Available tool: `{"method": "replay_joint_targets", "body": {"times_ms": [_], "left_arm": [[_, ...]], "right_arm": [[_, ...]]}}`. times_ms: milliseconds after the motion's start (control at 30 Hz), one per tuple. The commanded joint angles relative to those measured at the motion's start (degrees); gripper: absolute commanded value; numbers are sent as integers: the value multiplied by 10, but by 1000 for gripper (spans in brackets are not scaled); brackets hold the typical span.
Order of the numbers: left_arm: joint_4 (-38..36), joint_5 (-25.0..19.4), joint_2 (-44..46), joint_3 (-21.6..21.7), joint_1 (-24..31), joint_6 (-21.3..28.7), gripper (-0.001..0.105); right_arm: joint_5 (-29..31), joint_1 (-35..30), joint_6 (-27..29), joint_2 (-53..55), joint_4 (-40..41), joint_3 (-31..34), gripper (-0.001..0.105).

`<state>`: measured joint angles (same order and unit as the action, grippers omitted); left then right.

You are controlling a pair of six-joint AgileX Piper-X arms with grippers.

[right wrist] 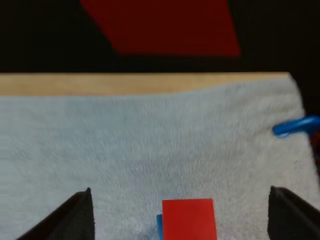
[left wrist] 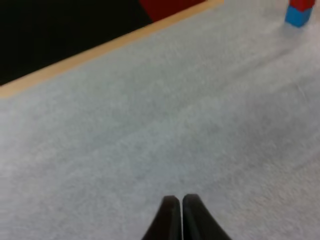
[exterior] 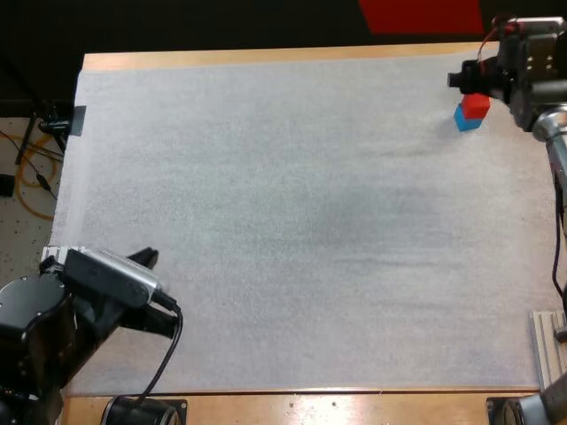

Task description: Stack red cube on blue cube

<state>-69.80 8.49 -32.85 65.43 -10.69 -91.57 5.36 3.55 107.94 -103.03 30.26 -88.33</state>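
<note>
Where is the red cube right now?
In the high view the red cube sits on the blue cube at the far right corner of the mat, with the open right gripper above it, clear of it.

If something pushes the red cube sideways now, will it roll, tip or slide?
Probably slide, not roll: the red cube has flat faces. It rests atop the blue cube, so a firm push may knock it off. It looks rigid.
</note>
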Motion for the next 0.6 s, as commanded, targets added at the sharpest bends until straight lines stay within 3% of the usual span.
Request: {"method": "replay_joint_targets", "body": {"times_ms": [0,33,133,367,567], "left_arm": [[29,-32,0,2,-3,-14,0],[43,-68,-2,2,-3,-24,0],[72,-122,-9,2,-3,-31,0],[113,-137,-49,2,-3,-31,9],[157,-145,-100,2,6,-28,28]], "right_arm": [[-4,1,3,28,18,-2,69],[-8,1,3,44,31,-2,69],[-17,1,3,91,77,-2,69],[-17,1,8,180,148,3,69],[-17,1,16,293,146,81,69]]}}
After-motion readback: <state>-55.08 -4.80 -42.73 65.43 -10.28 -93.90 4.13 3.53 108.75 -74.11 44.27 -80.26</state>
